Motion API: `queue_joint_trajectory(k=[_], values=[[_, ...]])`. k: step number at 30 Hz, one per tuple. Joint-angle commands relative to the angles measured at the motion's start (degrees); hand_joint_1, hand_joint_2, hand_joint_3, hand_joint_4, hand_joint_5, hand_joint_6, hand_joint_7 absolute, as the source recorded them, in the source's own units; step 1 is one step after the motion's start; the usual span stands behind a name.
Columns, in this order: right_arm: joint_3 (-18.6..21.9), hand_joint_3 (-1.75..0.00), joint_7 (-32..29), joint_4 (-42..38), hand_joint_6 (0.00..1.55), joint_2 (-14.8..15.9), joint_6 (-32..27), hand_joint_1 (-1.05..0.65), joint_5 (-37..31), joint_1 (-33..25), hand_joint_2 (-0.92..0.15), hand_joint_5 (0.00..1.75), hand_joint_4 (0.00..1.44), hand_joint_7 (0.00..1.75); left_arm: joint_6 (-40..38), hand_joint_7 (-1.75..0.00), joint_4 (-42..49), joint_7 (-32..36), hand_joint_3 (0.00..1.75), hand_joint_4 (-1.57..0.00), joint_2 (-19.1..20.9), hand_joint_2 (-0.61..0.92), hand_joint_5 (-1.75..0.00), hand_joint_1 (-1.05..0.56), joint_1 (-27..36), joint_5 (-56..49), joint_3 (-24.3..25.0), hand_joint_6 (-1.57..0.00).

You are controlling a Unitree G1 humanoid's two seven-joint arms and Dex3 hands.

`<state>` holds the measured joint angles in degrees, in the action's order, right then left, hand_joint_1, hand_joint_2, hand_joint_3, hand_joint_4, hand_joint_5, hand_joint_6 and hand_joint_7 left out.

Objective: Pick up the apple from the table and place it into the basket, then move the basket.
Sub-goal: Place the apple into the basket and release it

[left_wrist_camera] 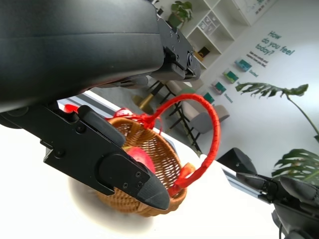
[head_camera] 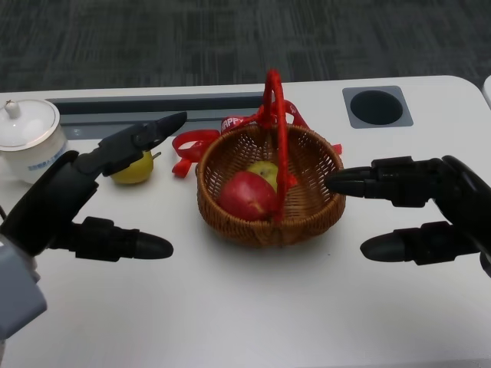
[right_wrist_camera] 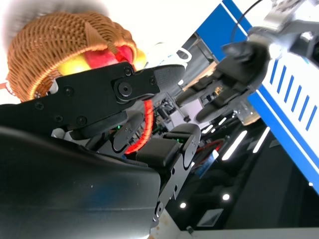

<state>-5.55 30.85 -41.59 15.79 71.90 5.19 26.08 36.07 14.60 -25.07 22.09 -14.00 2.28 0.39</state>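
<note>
A wicker basket with a red handle stands mid-table. Inside it lie a red and a yellow-green apple. My left hand hovers to the basket's left, fingers spread and holding nothing. My right hand is at the basket's right, fingers apart and pointing at the rim, one fingertip close to it. The left wrist view shows the basket, the red apple and my right hand beyond. In the right wrist view the basket with the apples shows past my fingers.
A yellow pear lies on the table behind my left hand. A white lidded pot stands at the far left. A red ribbon trails behind the basket. A dark round port is set in the table at the back right.
</note>
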Motion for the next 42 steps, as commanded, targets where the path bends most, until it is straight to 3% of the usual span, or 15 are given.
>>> queue_joint_trajectory(k=[1, 10, 18, 26, 38, 42], values=[[-0.20, -0.04, 0.92, -4.61, 0.66, 0.36, 0.44, -0.54, 0.92, 2.60, -0.92, 0.00, 0.76, 0.00, 0.06, -0.04, -2.18, -1.05, 0.00, -0.39, 2.12, 0.75, -0.05, -0.57, 2.98, 1.59, 1.69, -0.38], [-0.62, -0.01, -0.22, -15.76, 0.63, -1.58, 0.46, -0.61, -5.27, 9.18, -0.91, 0.00, 0.71, 0.00, 2.15, -0.04, -4.79, -3.45, 0.00, -0.60, 3.82, 0.72, -0.05, -0.49, 8.46, 6.59, 5.05, -0.55], [-2.92, 0.00, -8.32, -19.73, 0.63, -0.63, -0.76, -0.65, -19.14, 14.03, -0.88, 0.00, 0.67, 0.00, 2.88, -0.02, -5.54, -4.38, 0.00, -0.65, 4.28, 0.72, -0.03, -0.45, 10.44, 7.57, 6.59, -0.59], [-6.27, 0.00, -16.62, -22.02, 0.63, 0.04, -2.36, -0.66, -28.62, 19.21, -0.84, 0.01, 0.69, 0.00, 4.39, -0.02, -5.12, -4.27, 0.00, -0.68, 3.92, 0.71, -0.03, -0.43, 10.75, 7.13, 6.88, -0.62], [-11.17, -0.01, -23.91, -27.21, 0.65, 3.58, -5.40, -0.69, -35.12, 23.19, -0.85, 0.00, 0.71, 0.00, 5.11, -0.01, -7.08, -3.11, 0.00, -0.73, 3.26, 0.71, -0.02, -0.46, 12.74, 6.17, 7.11, -0.65], [-12.91, -0.01, -30.16, -26.58, 0.65, 5.47, -3.50, -0.69, -39.18, 23.69, -0.85, 0.00, 0.70, 0.00, 5.24, -0.01, -7.06, -3.06, 0.00, -0.73, 3.20, 0.71, -0.02, -0.46, 12.65, 6.02, 7.06, -0.65]])
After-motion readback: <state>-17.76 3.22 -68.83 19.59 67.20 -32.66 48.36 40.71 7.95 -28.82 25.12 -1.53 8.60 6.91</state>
